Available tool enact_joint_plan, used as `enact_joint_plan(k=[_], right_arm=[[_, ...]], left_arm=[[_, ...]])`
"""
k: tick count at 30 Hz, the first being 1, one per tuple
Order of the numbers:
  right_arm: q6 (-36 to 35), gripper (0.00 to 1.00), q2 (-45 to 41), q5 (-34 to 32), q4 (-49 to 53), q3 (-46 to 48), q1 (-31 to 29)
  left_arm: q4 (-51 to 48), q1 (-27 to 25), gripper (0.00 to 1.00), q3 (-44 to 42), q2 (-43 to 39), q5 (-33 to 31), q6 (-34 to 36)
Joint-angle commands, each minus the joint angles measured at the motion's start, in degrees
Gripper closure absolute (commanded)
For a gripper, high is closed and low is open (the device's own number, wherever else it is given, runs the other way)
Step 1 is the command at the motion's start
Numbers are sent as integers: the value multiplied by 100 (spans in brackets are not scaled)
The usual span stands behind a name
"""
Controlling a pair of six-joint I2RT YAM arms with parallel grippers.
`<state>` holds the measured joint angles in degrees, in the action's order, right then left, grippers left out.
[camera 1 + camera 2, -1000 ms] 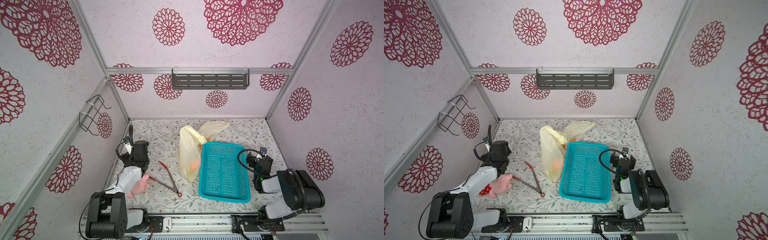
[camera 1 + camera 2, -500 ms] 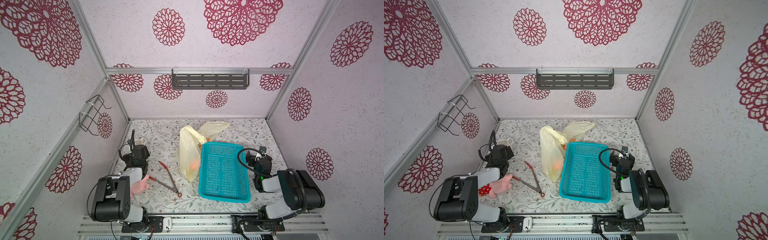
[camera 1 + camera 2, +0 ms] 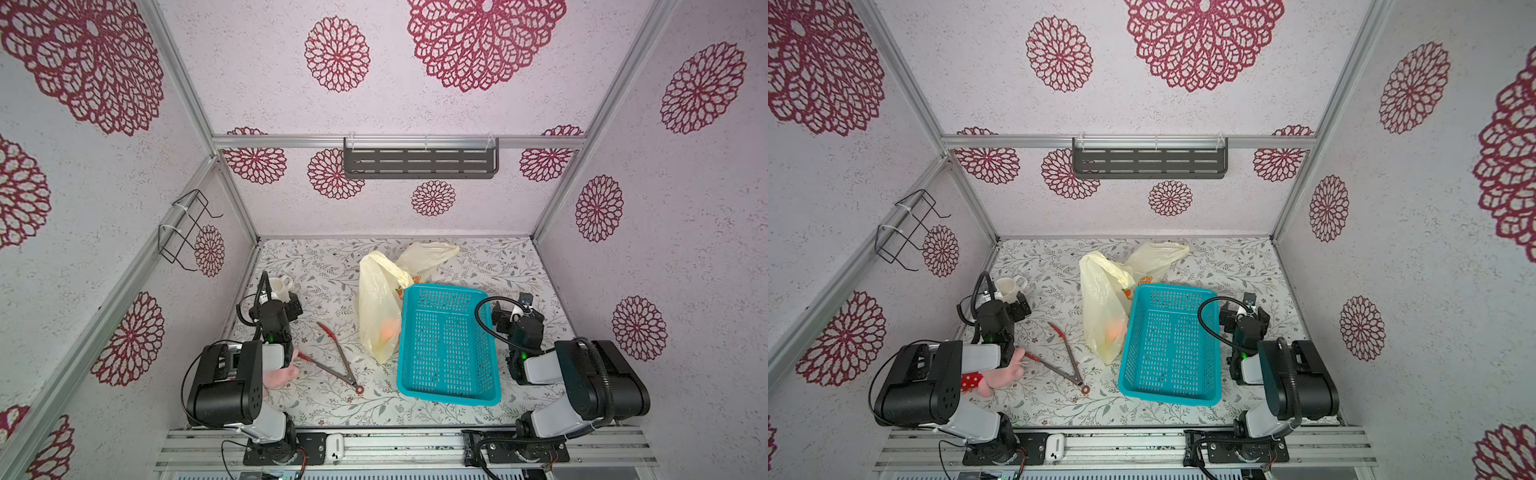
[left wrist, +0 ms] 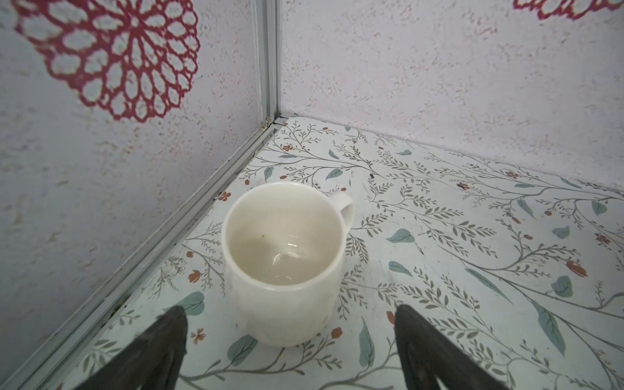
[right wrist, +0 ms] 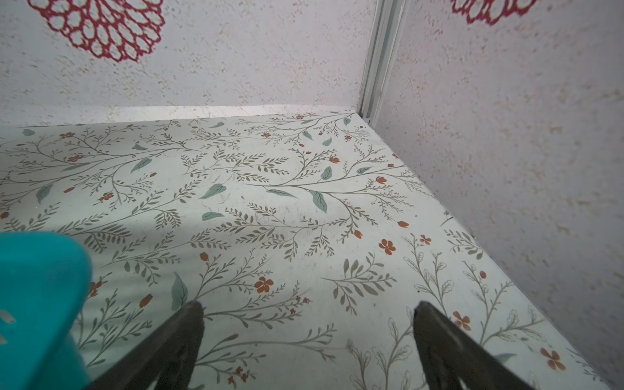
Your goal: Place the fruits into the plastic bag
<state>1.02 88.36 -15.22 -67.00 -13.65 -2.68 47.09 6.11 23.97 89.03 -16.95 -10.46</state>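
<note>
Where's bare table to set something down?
Free: far-right corner between basket and right wall, ahead of the right gripper; far strip between mug and plastic bag; near edge, front of tongs. Crowded: bag tight beside basket, tongs and pink plush by the left arm.

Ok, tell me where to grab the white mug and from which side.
Take the mug by its round body, one finger on each side, coming from the side opposite its handle. It stands upright with the handle turned away from the left pincer, which faces it open and wider than the mug, so a straight approach should fit.
</note>
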Motion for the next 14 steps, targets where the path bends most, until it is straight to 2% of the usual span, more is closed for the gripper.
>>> enact_joint_plan(k=[1,6,8,14], right_arm=[[-65,1,-29,-19,-277,-54,-31],[-50,1,6,36,-172,-124,-6],[27,1,7,331,-15,-191,144],[26,1,-46,361,-78,-137,157]], left_arm=[[299,39,3,51,27,157,176],[281,39,3,62,26,157,176],[261,41,3,69,35,156,170],[283,39,3,49,18,157,175]])
